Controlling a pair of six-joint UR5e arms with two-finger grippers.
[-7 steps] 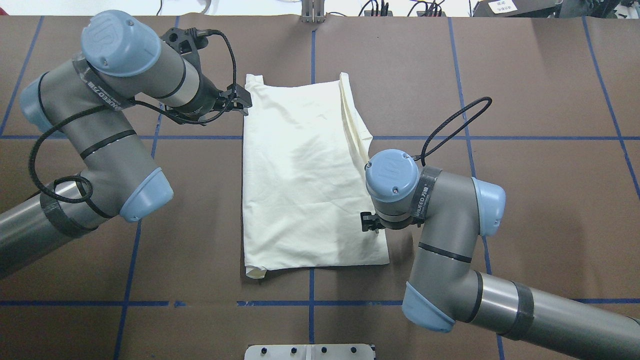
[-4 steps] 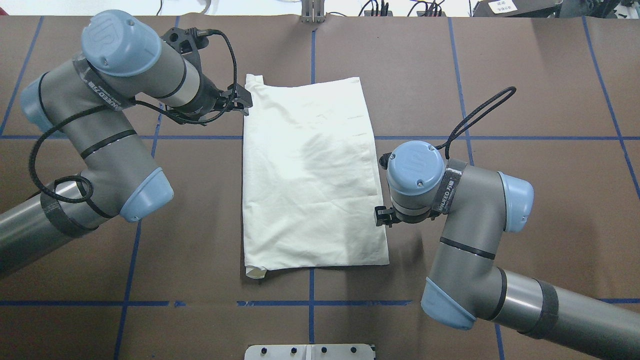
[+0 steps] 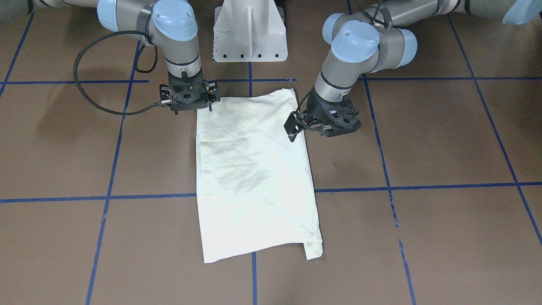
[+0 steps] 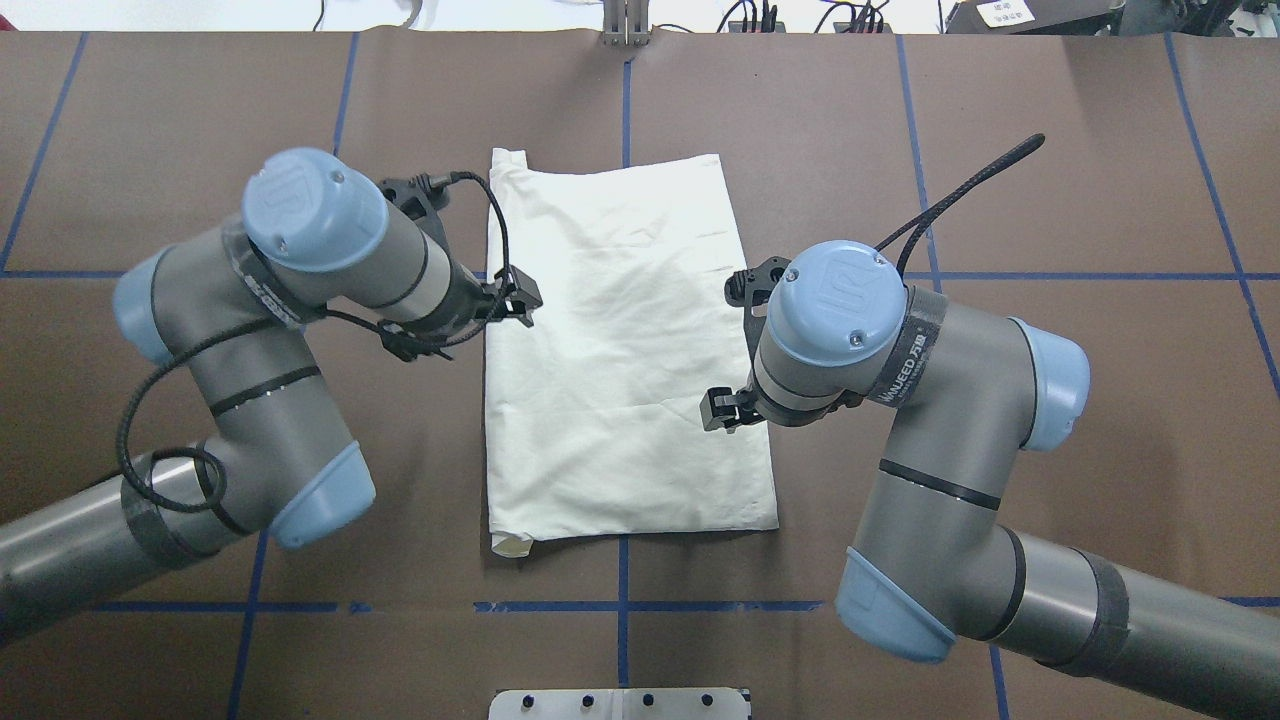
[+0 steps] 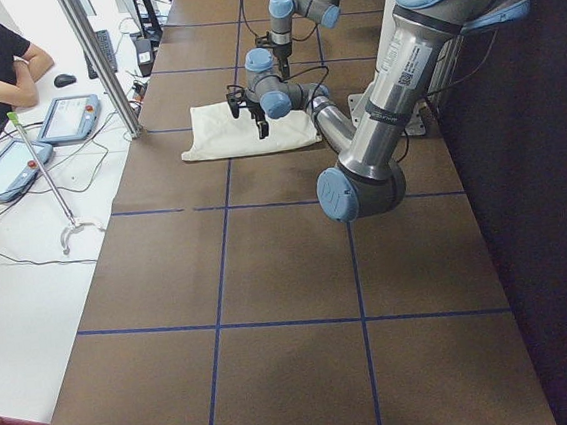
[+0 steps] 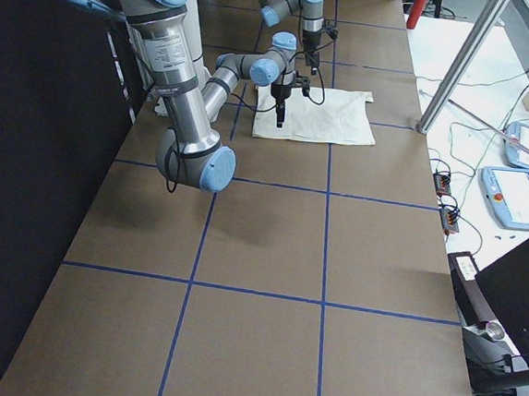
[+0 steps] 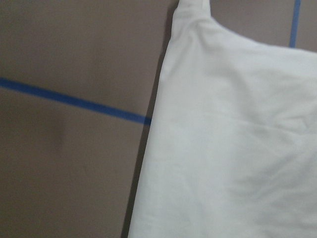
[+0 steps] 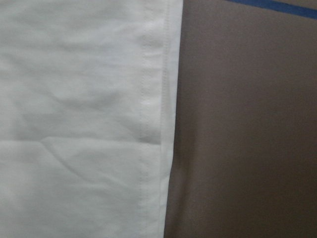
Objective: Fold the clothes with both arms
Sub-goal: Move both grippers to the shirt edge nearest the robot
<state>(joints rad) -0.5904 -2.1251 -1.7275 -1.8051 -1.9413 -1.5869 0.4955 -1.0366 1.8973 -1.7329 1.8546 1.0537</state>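
**Shirt flat mid-desk, both claws empty at its long edges**

Near edge: metal plate (image 4: 620, 703) bolted at the middle of the desk (image 4: 1050, 150). Just past it a blue tape line (image 4: 700, 606) crosses the brown top.

Next, the shirt (image 4: 620, 350). It's folded into a long rectangle, plain cream side up, lying flat at the desk's centre with the long axis running away from the robot. A small flap (image 4: 510, 543) pokes out at the near left corner. Light creases, stitched hem along the right edge.

Right claw (image 4: 718, 410) is over the shirt's right edge, nearer half, pointing straight down. Jaws look spread, nothing in them. The tips are clear of the cloth.

Farther up, left claw (image 4: 525, 298) is tilted in over the left edge, about level with the cross tape line. Jaws also read as apart, nothing gripped.

Far hem sits short of the desk's back edge, with a second small flap at the far left corner. Cables (image 4: 760, 15) lie beyond.
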